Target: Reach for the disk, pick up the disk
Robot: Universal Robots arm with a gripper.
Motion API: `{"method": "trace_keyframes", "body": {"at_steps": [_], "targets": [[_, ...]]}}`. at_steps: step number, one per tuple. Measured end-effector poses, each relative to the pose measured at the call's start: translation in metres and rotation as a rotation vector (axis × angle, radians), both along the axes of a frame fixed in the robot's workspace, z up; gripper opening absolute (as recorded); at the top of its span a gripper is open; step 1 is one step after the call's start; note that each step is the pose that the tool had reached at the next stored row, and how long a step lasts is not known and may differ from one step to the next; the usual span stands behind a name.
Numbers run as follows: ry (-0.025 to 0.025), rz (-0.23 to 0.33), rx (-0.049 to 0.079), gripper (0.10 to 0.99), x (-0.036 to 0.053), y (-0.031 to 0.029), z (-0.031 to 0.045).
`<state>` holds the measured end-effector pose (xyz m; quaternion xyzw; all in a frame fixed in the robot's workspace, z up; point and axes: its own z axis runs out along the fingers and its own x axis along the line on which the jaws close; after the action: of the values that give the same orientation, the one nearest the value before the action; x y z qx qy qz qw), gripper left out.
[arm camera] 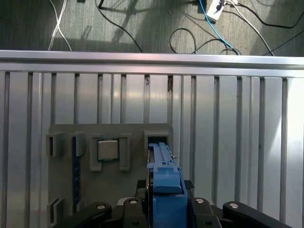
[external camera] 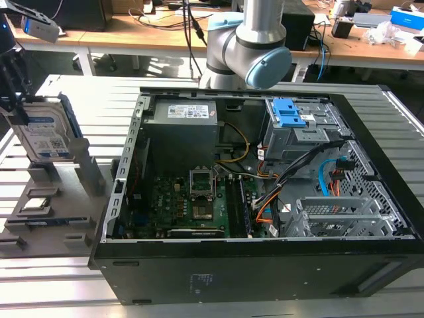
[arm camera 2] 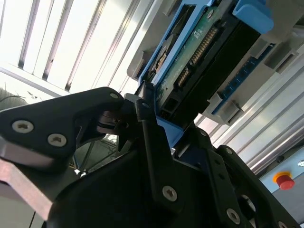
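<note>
1. at the exterior view's far left, the gripper [external camera: 18, 109] was clamped on the disk [external camera: 45, 129], one finger on each side.
2. the disk stood upright on edge at the grey holder [external camera: 59, 199] on the table [external camera: 99, 99].
3. an open computer case [external camera: 265, 199] sat to the right.

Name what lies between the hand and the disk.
Nothing: in the second wrist view the hand straddles the disk, fingers against its edges.
</note>
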<state>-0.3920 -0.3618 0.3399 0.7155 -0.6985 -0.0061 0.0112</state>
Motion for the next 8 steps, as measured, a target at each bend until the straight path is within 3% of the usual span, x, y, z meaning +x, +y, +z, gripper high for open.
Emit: {"method": "trace_keyframes", "body": {"at_steps": [8], "targets": [[0.0020, 0.000, 0.000, 0.365, 0.0019, 0.0002, 0.0124]]}}
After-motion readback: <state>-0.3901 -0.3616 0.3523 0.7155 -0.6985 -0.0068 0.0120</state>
